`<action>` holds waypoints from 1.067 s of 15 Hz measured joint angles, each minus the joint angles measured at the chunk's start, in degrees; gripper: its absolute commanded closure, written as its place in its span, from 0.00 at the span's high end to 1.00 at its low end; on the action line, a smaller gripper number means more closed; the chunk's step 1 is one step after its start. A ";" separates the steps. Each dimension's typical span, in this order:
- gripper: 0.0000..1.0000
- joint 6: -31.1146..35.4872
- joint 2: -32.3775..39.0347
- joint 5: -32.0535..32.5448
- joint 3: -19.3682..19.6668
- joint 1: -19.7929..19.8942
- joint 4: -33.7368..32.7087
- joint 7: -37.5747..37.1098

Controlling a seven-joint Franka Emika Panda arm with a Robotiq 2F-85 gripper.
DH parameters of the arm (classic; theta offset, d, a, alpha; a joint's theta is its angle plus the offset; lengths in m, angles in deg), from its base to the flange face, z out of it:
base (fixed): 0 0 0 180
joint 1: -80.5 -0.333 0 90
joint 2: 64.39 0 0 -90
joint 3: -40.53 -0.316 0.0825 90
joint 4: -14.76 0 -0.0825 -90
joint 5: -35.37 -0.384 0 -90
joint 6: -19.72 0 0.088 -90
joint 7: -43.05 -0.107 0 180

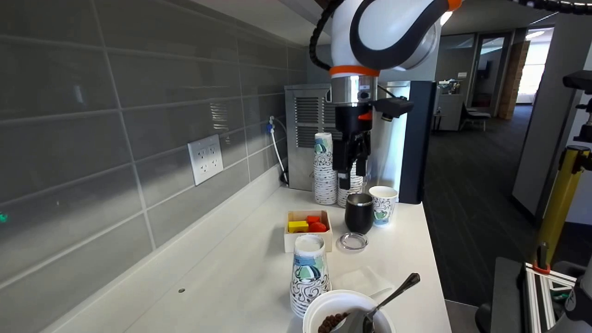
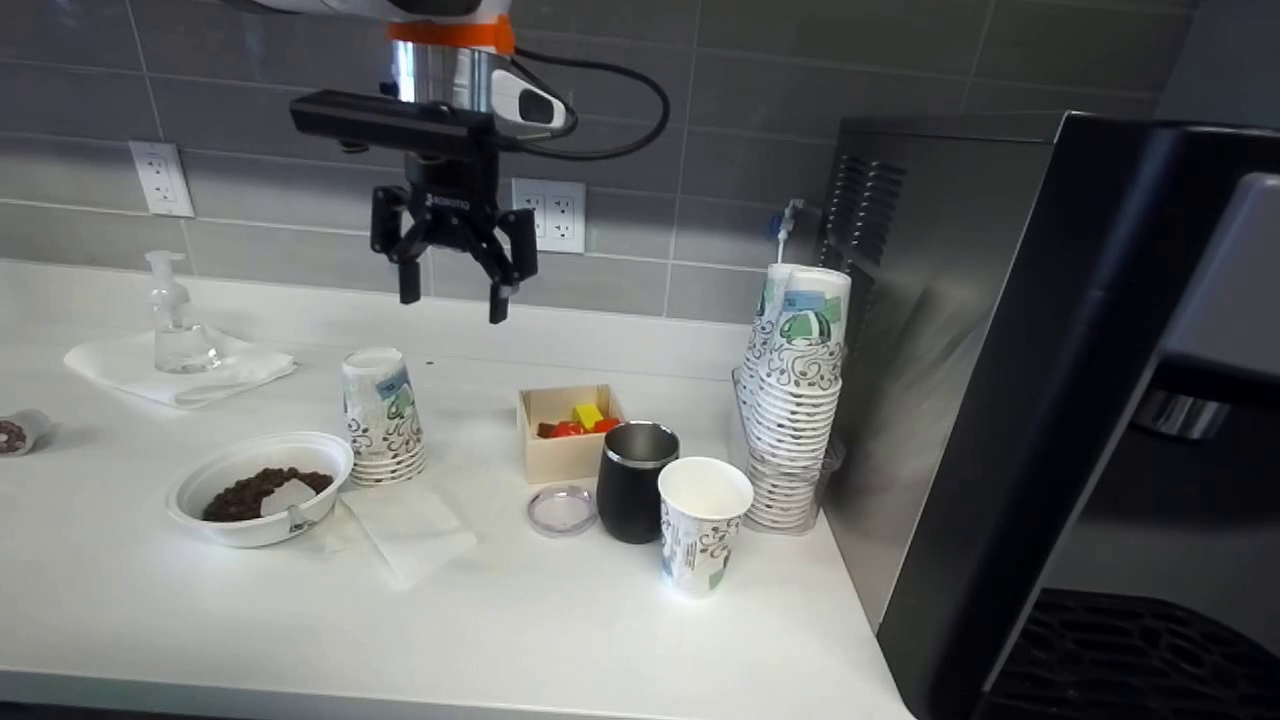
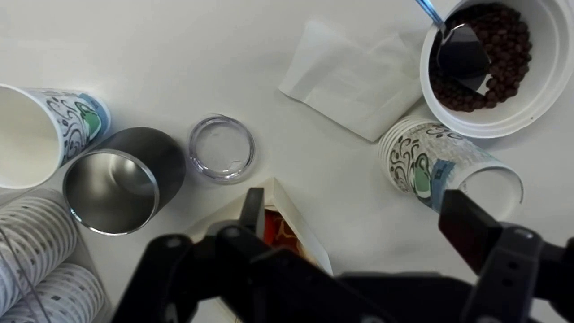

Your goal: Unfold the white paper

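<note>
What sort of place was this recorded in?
Probably an office kitchenette: stacked paper cups stand beside what looks like a drinks dispenser, with a dark-floored hallway beyond in an exterior view.

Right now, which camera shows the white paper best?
The wrist view: it looks down on the white paper, showing its creases and most of its outline. Both exterior views show it smaller and at a slant, pale against the counter; in an exterior view, the bowl stands in front, apparently hiding part.
</note>
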 measured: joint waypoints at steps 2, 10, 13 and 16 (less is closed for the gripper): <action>1.00 1.49 1.58 -1.45 1.00 0.00 1.16 1.67; 1.00 12.94 10.74 -9.73 1.84 -1.01 6.13 7.48; 1.00 16.10 14.02 -11.05 1.78 -1.12 7.35 7.79; 1.00 19.00 16.98 -12.22 1.78 -1.05 8.50 7.79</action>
